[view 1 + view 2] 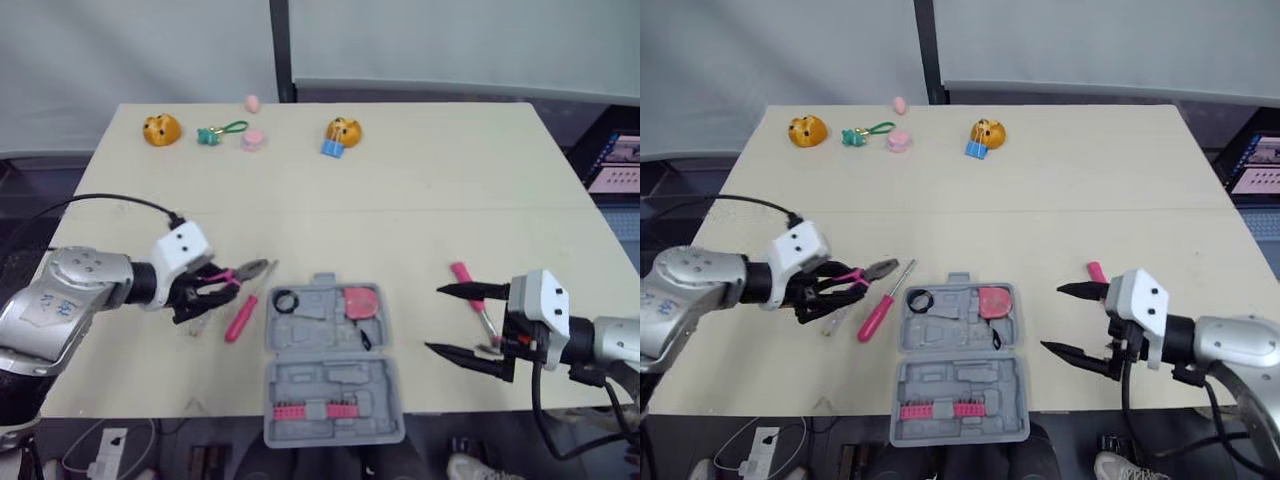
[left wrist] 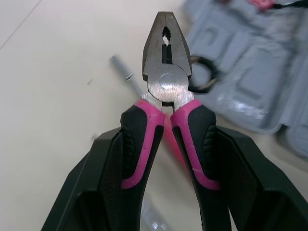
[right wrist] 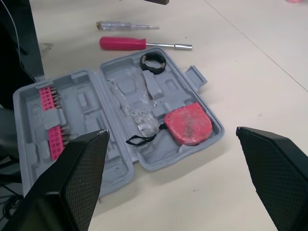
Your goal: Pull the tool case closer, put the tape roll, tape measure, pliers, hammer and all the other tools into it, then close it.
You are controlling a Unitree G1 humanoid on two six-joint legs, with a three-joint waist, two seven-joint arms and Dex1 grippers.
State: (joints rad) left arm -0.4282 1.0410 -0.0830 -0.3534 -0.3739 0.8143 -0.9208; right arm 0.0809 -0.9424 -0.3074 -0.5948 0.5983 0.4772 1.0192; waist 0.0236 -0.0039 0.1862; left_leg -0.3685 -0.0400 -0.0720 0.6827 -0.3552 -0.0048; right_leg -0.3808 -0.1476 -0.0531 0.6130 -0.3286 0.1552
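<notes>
**Tool case**: grey moulded plastic, lying open and flat at the near middle of the tabletop.
- Far half: black tape roll in the left corner; red tape measure in the right corner, its black strap trailing nearward.
- Near half: a pink bit rack along the near edge; the other recesses are bare.

**Pliers**: pink-and-black handles, nose shut, gripped by the left jaws, which are closed on the handles. They sit just left of the case with the nose pointing toward it.

**Pink screwdriver**: on the tabletop, between the pliers and the case.

**Clear-handled screwdriver**: just left of the pink one.

**Pink-handled tool**: probably the hammer, its head hidden. It lies right of the case, beside the right jaws.

**Right jaws**: spread wide open, holding nothing, pointing toward the case.

**Far edge of the tabletop**:
- two orange toys
- a green keyring
- a pink disc
- a pink egg
- a blue block

**Room**: pale grey panels behind, split by a dark post. A lit screen stands at far right.
</notes>
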